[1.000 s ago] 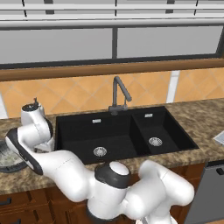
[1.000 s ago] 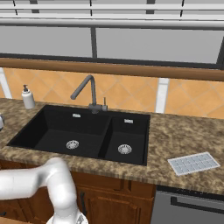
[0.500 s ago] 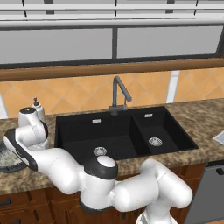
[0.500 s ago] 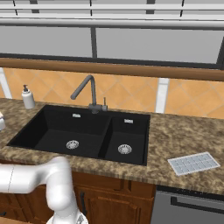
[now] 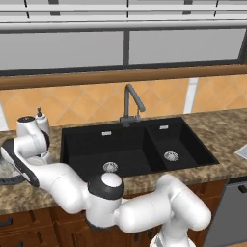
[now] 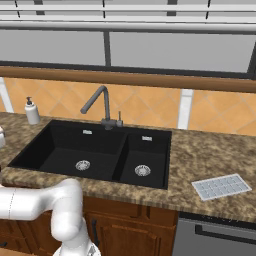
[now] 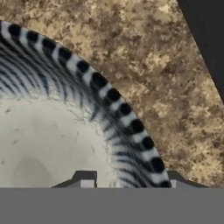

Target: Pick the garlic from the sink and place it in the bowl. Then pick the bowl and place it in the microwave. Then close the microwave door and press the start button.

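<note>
granite counter (image 7: 144, 57) | bowl (image 7: 65, 131) on it left of black sink (image 5: 130, 149) | gripper (image 7: 129, 183) at bowl rim, one fingertip inside, one outside, jaws released

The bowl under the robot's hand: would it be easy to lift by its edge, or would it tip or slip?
The bowl looks wide and shallow, so it probably sits steady and won't roll. Its striped rim lies between the fingertips, a narrow hold that might let it tilt. Its glazed-looking inside suggests it may be slippery and breakable.
</note>
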Tool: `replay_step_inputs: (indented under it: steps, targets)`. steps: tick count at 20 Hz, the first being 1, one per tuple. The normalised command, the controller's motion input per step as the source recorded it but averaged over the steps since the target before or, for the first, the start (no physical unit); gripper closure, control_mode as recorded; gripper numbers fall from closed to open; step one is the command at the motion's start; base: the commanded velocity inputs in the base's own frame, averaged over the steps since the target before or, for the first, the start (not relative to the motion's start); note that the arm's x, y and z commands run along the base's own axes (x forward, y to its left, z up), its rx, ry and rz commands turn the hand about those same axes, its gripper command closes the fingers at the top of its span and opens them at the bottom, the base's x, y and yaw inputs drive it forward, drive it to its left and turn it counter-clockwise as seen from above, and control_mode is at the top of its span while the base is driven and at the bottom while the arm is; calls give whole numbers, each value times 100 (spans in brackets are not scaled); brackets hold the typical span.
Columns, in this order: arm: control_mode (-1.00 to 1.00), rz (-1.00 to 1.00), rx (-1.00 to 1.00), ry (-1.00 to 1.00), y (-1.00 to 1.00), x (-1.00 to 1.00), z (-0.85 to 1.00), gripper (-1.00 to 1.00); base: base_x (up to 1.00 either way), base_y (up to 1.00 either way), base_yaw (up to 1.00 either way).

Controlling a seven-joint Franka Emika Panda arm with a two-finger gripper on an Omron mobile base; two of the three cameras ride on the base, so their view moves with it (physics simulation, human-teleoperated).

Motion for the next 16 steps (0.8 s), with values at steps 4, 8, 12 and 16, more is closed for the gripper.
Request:
replay_step_inputs:
  steps: [4, 8, 12, 16]
  targets:
    - [-100, 0, 0, -5, -4, -35, 14, 100, 0, 0, 0]
    - [-100, 0, 0, -9, -41, -61, 33, 100, 0, 0, 0]
    - [-100, -1, 0, -10, -77, -75, 44, 100, 0, 0, 0]
    - [-100, -8, 2, -1, -86, -72, 40, 100, 0, 0, 0]
